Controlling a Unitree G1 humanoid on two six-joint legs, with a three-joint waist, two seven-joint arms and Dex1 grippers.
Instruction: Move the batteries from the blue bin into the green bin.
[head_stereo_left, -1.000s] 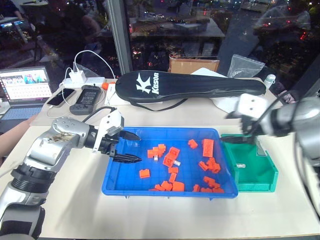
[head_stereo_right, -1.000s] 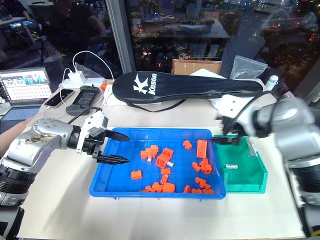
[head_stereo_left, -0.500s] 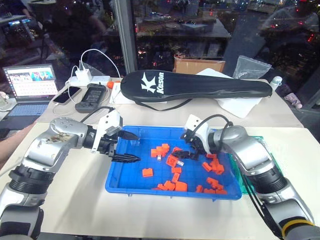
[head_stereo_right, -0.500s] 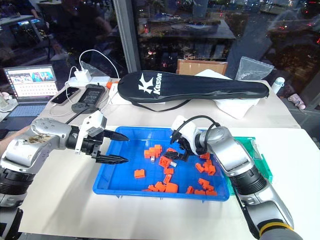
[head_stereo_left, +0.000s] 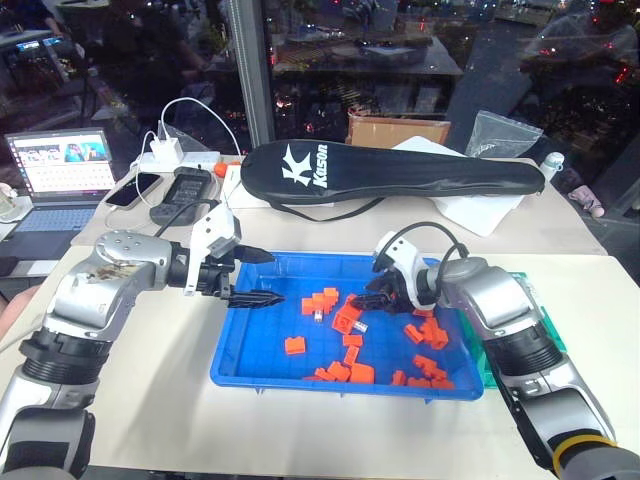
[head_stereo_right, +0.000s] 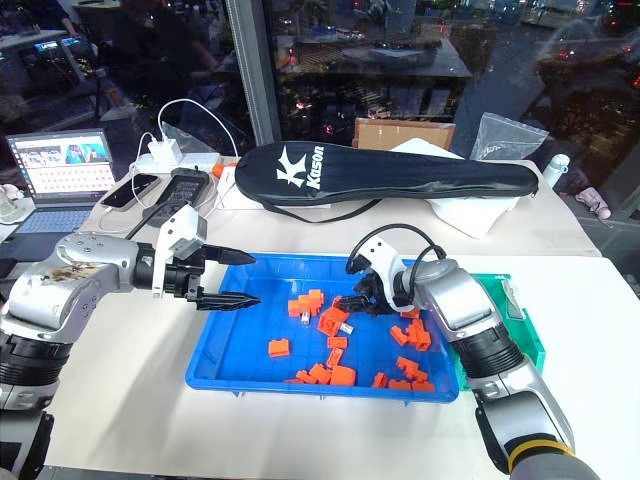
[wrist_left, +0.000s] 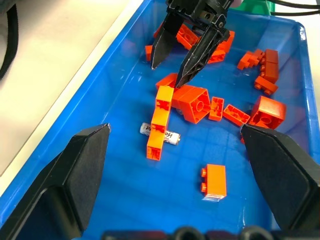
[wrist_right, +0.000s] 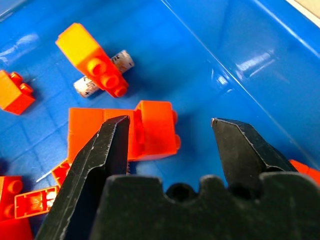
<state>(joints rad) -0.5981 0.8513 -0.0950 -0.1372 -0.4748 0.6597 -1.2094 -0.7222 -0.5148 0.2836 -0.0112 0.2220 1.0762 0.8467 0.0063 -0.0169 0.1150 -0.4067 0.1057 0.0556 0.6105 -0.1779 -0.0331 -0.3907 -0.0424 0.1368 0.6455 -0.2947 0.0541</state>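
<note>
The blue bin (head_stereo_left: 258, 352) holds scattered orange bricks and small silvery batteries. One battery (wrist_left: 172, 136) lies left of the middle, half under a long orange brick; its ends also show as battery (wrist_right: 121, 59). Another pale battery (head_stereo_left: 359, 326) rests beside a brick, just below my right gripper (head_stereo_left: 368, 303). That gripper hangs low over the bin's middle, fingers apart around nothing, an orange brick on the floor under them. My left gripper (head_stereo_left: 272, 278) stands open over the bin's left end, empty. The green bin (head_stereo_right: 530, 338) sits at the blue bin's right end, mostly hidden by my right arm.
A long black racket cover (head_stereo_left: 390, 175) lies behind the bins. Farther back stand a cardboard box (head_stereo_left: 395, 130) and a clear bag (head_stereo_left: 497, 133). At the back left are a laptop (head_stereo_left: 60, 165), a power strip (head_stereo_left: 175, 158) with cables and a dark handset (head_stereo_left: 185, 190).
My right arm has swung from above the green bin to the blue bin's middle and come down among the bricks. The left gripper has kept its place. The camera has shifted.
</note>
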